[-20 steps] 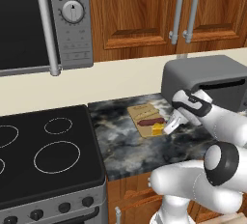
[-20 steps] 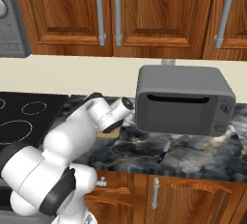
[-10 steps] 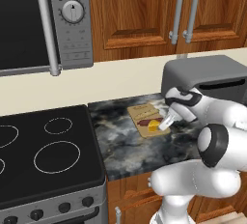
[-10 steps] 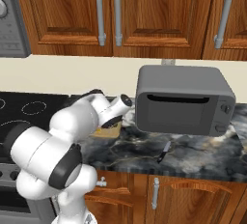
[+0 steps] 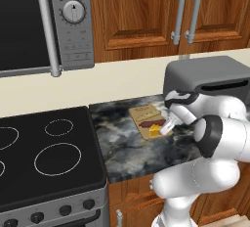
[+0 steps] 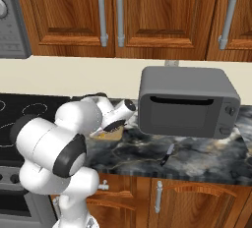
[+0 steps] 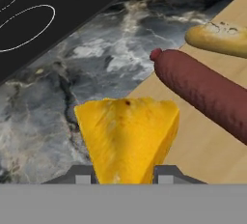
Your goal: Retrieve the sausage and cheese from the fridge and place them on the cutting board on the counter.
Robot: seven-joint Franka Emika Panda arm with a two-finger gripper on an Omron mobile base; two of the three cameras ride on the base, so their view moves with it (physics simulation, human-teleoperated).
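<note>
A light tan cutting board [image 5: 142, 115] lies on the dark marbled counter [image 5: 122, 147] to the left of the toaster. The dark red-brown sausage [image 5: 145, 123] rests across the board, also close up in the hand view as the sausage [image 7: 207, 95]. My gripper [image 5: 164, 130] reaches down from the right over the board's near edge and is shut on the yellow-orange cheese [image 5: 155, 131] wedge. In the hand view the cheese [image 7: 128, 138] sits between my gripper [image 7: 123, 177] tips, at the edge of the board [image 7: 202, 155]. The fridge is out of view.
A grey toaster oven [image 6: 187, 101] stands right behind my hand. The black stovetop [image 5: 49, 157] borders the counter on the left, with a microwave [image 5: 29, 20] above. A yellowish lump [image 7: 217, 37] lies on the board's far part. A small dark utensil [image 6: 167, 154] lies on the counter.
My hand has moved left and a little down with the cheese, from beside the board to its near edge by the sausage. The jaws stayed shut on the wedge.
</note>
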